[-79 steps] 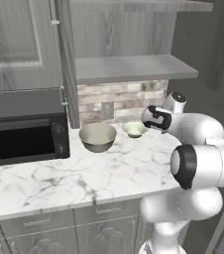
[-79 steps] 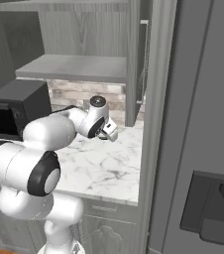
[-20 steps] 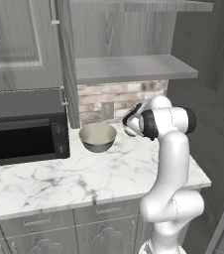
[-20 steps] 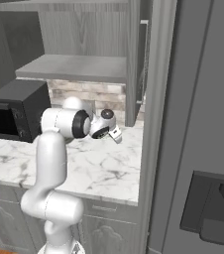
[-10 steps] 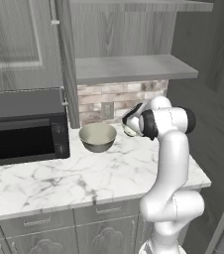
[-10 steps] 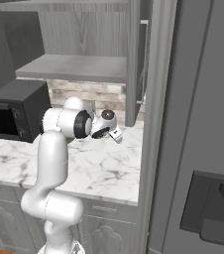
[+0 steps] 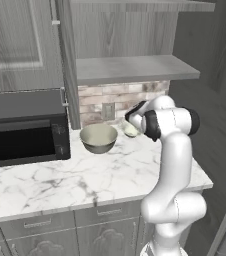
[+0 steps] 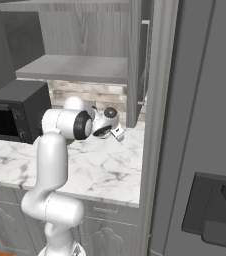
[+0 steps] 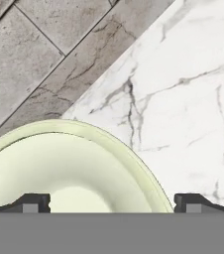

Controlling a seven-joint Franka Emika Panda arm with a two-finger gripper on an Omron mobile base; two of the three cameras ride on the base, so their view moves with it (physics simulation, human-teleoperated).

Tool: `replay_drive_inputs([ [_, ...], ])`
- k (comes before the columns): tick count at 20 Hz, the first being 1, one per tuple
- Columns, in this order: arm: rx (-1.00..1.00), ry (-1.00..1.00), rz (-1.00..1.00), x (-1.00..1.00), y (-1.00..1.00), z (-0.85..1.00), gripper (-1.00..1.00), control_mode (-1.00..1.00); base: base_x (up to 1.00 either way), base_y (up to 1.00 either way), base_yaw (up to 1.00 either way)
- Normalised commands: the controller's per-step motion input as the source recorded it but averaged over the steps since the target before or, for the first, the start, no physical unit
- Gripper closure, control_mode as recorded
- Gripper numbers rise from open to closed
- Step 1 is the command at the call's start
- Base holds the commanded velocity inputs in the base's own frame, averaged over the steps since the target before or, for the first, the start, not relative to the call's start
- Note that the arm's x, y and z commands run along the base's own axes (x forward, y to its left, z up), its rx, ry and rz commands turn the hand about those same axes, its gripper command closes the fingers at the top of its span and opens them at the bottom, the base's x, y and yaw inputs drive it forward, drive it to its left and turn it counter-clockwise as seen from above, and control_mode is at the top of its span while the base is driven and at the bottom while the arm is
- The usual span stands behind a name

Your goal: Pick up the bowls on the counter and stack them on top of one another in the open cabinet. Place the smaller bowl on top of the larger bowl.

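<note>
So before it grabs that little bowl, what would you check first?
1. Hand open: ok.
2. Fingertips either side of the smaller bowl: ok; one stands outside the rim, the other over the bowl.
3. Bowl sitting on the counter: ok.
4. Larger bowl standing apart: ok.
5. Cabinet shelf free: ok.
6. Fingers low enough to grip: cannot tell.

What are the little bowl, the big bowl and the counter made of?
The little bowl looks like glazed ceramic: smooth, creamy, with a soft shine, though it could be plastic. The big bowl seems ceramic too, dull olive-grey outside and pale inside. The counter looks like polished marble: white with grey veins. The wall behind it looks like stone tile, with grout lines.
</note>
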Motion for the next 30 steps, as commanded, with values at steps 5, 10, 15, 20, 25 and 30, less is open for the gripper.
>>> replay_drive_inputs([
  [5,0.03,-0.01,0.01,0.00,-0.08,0.08,-1.00,-1.00,0.00,0.00,0.00],
  [10,0.00,0.00,0.00,0.00,0.00,-0.15,-1.00,-1.00,0.00,0.00,0.00],
  [15,0.00,0.00,0.00,0.06,0.05,-0.05,-1.00,-1.00,0.00,0.00,0.00],
  [20,0.00,0.00,0.00,0.12,0.12,0.00,-1.00,-1.00,0.00,0.00,0.00],
  [25,0.00,0.00,0.00,0.00,0.00,0.00,1.00,-1.00,0.00,0.00,0.00],
  [30,0.02,-0.01,0.00,0.00,0.00,0.14,1.00,-1.00,0.00,0.00,0.00],
])
